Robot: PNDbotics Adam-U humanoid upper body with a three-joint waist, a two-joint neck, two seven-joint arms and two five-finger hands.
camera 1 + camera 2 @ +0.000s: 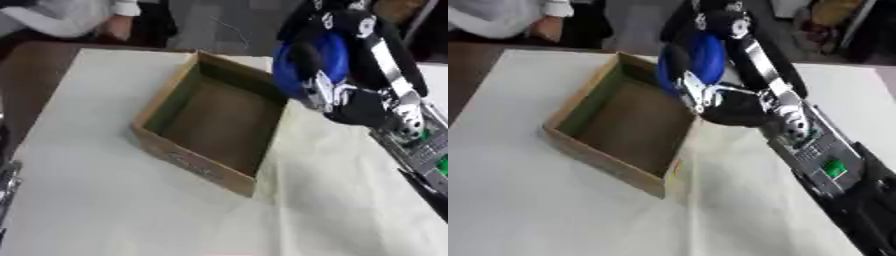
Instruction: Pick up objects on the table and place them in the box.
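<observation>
My right hand [710, 95] is up off the counter, fingers curled round a blue object [702, 57], round-ish and shiny; can't make out what it is beyond colour and shape. Fingers [677, 59] wrap its near side, black against the blue. The hand w/ the blue object hangs over the right-hand rim of the box [188, 165], roughly above its far right corner, not touching the cardboard as far as I can tell. My right forearm [820, 165] runs down to the lower right of the view, black w/ silver parts and a small green patch on it.

The box is brown cardboard, open on top, sitting askew on the counter [96, 210], which is covered w/ a pale cloth. Inside of the box looks bare brown; inner left wall shows greenish. Some print on its near outer wall, unreadable.

At the far left edge, beyond the counter, a person's sleeve [74, 15] in light fabric, well apart from the box. My left hand shows only at the far left edge of the left eye view.
</observation>
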